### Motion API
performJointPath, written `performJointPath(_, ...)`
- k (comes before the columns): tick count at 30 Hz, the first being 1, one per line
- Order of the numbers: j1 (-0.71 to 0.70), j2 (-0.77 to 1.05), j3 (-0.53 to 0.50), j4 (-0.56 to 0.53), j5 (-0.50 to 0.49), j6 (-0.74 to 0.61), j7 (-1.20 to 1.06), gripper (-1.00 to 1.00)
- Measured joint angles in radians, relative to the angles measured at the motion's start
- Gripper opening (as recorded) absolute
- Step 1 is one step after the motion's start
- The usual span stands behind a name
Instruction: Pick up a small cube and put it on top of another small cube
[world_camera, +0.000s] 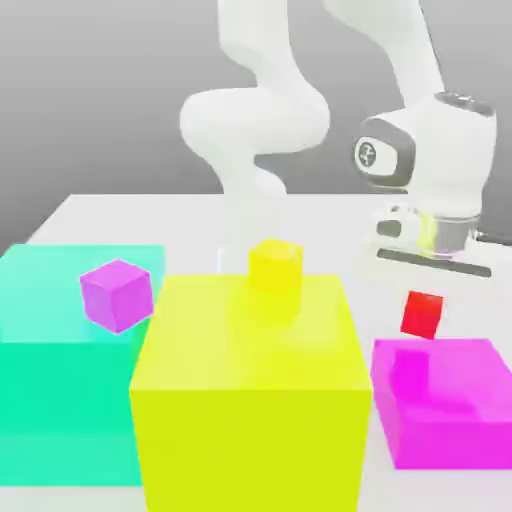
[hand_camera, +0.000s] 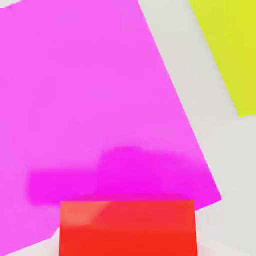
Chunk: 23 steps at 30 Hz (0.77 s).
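Clamped on the red cube (world_camera: 422, 313), which hangs right under the end effector (world_camera: 424, 300), above the pink block (world_camera: 445, 400) and clear of the worktop (world_camera: 80, 212). No long side to a cube; faces sit square and level. Probably needs carrying toward the exterior view's left, to the yellow cube (world_camera: 275, 266) or purple cube (world_camera: 117, 294).

Three big blocks (world_camera: 250, 390), three small cubes (world_camera: 275, 265).
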Motion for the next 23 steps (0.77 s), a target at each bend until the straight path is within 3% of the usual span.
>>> performJointPath(14,-0.159,-0.447,-0.345,0.143,0.015,-0.596,-0.319,-1.0)
performJointPath(19,-0.182,-0.417,-0.349,0.03,0.0,-0.479,-0.322,-1.0)
performJointPath(20,-0.182,-0.408,-0.348,0.013,0.0,-0.453,-0.322,1.0)
performJointPath(23,-0.182,-0.408,-0.348,0.013,0.001,-0.453,-0.322,1.0)
